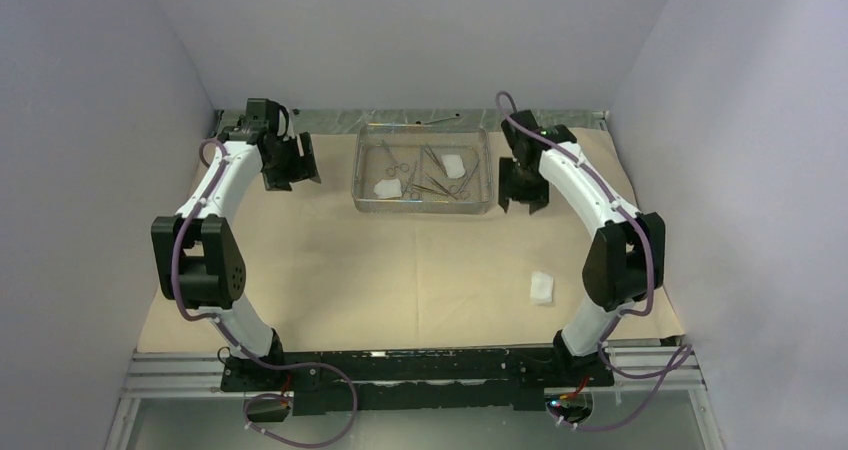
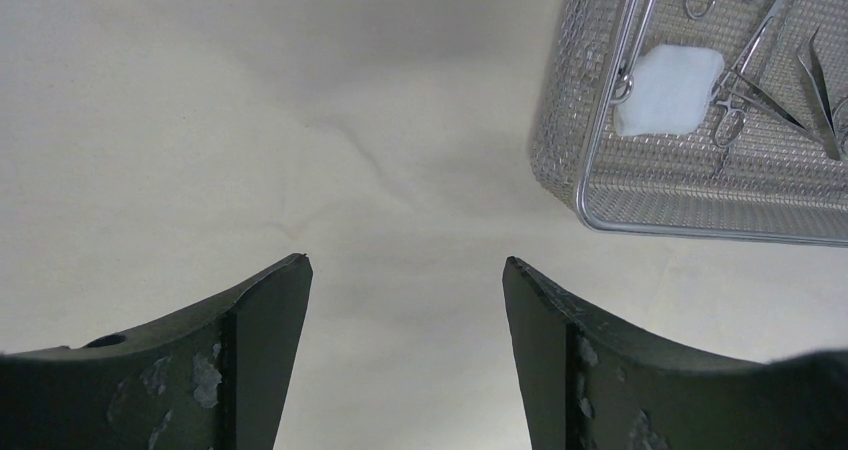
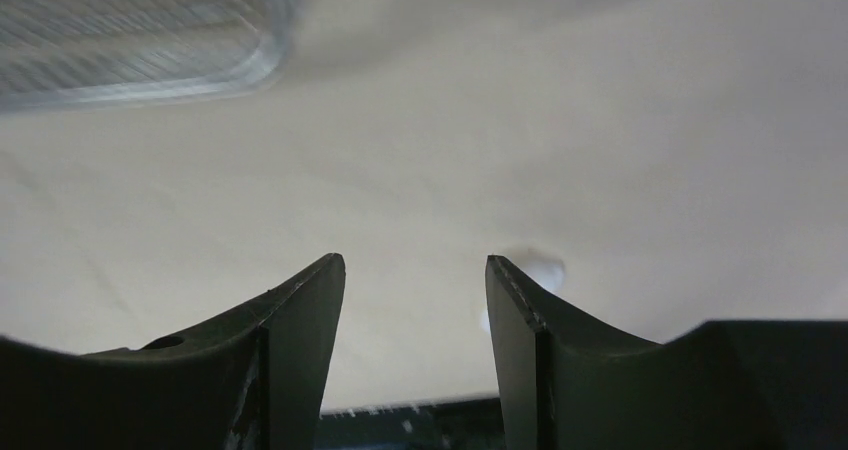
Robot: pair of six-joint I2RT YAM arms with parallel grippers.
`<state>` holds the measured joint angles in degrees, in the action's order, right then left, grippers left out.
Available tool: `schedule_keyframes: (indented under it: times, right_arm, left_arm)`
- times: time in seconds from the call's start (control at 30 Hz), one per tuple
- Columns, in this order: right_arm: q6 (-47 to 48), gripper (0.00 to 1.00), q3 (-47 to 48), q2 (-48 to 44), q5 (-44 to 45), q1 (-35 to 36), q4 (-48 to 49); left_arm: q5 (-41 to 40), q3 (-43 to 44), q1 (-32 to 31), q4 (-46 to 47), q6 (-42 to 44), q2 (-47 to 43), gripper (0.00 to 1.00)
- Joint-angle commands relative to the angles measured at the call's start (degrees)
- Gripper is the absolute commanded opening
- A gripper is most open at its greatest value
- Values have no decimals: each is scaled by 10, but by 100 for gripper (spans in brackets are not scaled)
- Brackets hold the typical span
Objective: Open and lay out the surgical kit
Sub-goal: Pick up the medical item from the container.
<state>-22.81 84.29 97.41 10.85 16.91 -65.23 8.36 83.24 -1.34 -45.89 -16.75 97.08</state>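
wrap sheet (image 1: 400, 270) lies open and flat on the tabletop (image 1: 560, 118). mesh tray (image 1: 423, 208) sits on the sheet at 12 o'clock, centred between the arms. In the tray are ring-handled clamps (image 1: 397, 166), tweezers (image 1: 432, 158) and two gauze pads (image 1: 387, 187). third gauze pad (image 1: 541, 287) lies alone on the sheet at 4 o'clock, well apart from the tray, near the right arm's elbow. thin metal piece (image 1: 440, 121) lies just beyond the tray's far wall. left tool (image 2: 405, 262) hangs at the tray's 9 o'clock, jaws wide, nothing between them. right tool (image 3: 415, 260) is at the tray's 3 o'clock, jaws parted but narrower, gripping nothing. Its wrist view is blurred.
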Motion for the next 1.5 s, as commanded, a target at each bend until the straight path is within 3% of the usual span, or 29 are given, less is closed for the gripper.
schedule_keyframes:
  times: [0.0,0.1,0.23,0.3,0.43,0.57,1.1,1.37,1.47]
  right_arm:
    - [61,58,80,30,-83,2,151]
    - [85,59,135,89,-95,13,235]
    - [113,59,246,211,-90,37,261]
    - [117,59,326,286,-40,50,273]
    - [87,56,381,362,5,50,297]
    - [75,54,378,388,10,50,329]
    - [65,45,357,419,-15,50,314]
    - [40,33,362,424,-46,45,298]
    - [38,22,365,420,-50,42,300]
  left_arm:
    - [-13,33,-1,-5,-3,3,76]
    - [-11,34,-1,5,-2,3,76]
    - [-16,40,-1,7,1,7,76]
    - [-16,44,-1,4,5,14,77]
    - [-5,53,-1,-10,-6,32,77]
    - [28,44,-1,-3,-29,48,76]
    - [24,65,-1,-16,-26,79,76]
    - [19,56,-1,-18,-24,71,76]
    - [20,54,-1,-17,-24,68,76]
